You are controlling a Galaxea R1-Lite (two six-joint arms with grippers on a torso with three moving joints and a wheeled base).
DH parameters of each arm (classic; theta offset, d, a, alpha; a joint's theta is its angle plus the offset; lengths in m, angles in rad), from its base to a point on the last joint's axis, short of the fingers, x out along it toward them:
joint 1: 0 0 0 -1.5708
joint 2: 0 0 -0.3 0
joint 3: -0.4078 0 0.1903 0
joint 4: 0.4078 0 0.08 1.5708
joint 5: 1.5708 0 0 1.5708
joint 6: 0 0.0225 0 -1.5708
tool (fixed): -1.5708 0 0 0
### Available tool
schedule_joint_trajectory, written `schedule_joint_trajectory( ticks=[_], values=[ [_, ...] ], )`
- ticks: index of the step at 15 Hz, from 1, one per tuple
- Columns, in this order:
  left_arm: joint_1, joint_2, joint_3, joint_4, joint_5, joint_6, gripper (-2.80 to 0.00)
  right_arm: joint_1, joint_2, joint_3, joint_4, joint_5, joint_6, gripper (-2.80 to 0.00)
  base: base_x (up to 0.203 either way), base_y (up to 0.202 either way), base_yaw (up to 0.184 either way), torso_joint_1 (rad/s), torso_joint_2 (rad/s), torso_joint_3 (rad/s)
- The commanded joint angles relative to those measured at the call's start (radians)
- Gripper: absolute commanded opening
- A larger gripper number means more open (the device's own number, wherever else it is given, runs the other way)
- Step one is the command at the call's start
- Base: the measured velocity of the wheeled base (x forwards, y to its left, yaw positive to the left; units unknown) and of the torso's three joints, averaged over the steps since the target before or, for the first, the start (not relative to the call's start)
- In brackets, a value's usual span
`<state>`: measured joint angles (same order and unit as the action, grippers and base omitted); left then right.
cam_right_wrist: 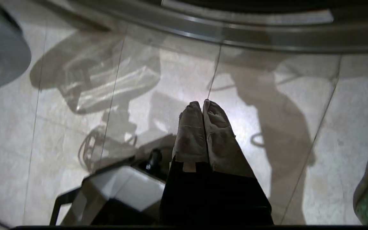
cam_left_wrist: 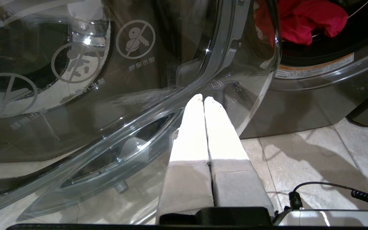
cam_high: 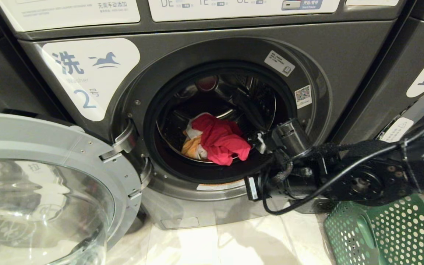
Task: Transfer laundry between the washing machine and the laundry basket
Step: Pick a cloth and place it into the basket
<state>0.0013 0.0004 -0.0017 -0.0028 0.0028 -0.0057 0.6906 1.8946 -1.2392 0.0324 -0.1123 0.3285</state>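
Floor: pale tiles (cam_right_wrist: 177,80) before a grey washing machine (cam_high: 204,48), door (cam_high: 50,176) open.
Drum: red laundry (cam_high: 221,141).
Basket: green (cam_high: 388,232), right.
Left gripper (cam_left_wrist: 203,98): fingers closed, empty.
Right gripper (cam_right_wrist: 202,103): fingers closed, empty, over floor.

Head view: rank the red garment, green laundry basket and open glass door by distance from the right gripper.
From the right gripper, below the drum opening:
1. Red garment, in the drum.
2. Green laundry basket, on the floor, right.
3. Open glass door, far left.

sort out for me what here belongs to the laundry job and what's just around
Belongs to the job:
- red garment in the drum
- yellow-and-white laundry beside it
- washing machine, open door
- green laundry basket
- right gripper, shut

Just around:
- neighbouring machine
- left gripper, shut
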Motion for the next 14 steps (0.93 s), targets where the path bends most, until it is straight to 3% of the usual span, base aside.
schedule_joint_trajectory(
  ticks=[1, 4, 7, 9, 10, 14],
  values=[
    [0.000, 0.000, 0.000, 0.000, 0.000, -0.002, -2.80, -0.004, 0.113, -0.042, -0.075, -0.042, 0.003, -2.80, 0.000, 0.000, 0.000, 0.000, 0.00, 0.000],
    [0.000, 0.000, 0.000, 0.000, 0.000, 0.000, -2.80, -0.021, 0.257, -0.061, -0.293, -0.165, -0.027, -2.80, 0.000, 0.000, 0.000, 0.000, 0.00, 0.000],
    [0.000, 0.000, 0.000, 0.000, 0.000, 0.000, -2.80, -0.052, 0.378, -0.132, -0.542, -0.294, -0.122, -2.80, 0.000, 0.000, 0.000, 0.000, 0.00, 0.000],
    [0.000, 0.000, 0.000, 0.000, 0.000, -0.002, -2.80, -0.074, 0.440, -0.224, -0.633, -0.348, -0.176, -2.80, 0.000, 0.000, 0.000, 0.000, 0.00, 0.000],
    [0.000, 0.000, 0.000, 0.000, 0.000, 0.000, -2.80, -0.086, 0.461, -0.278, -0.642, -0.355, -0.197, 0.00, 0.000, 0.000, 0.000, 0.000, 0.00, 0.000],
    [0.000, 0.000, 0.000, 0.000, 0.000, 0.000, -2.80, -0.134, 0.556, -0.585, -0.516, -0.347, -0.221, 0.00, 0.000, 0.000, 0.000, 0.000, 0.00, 0.000]
  ],
)
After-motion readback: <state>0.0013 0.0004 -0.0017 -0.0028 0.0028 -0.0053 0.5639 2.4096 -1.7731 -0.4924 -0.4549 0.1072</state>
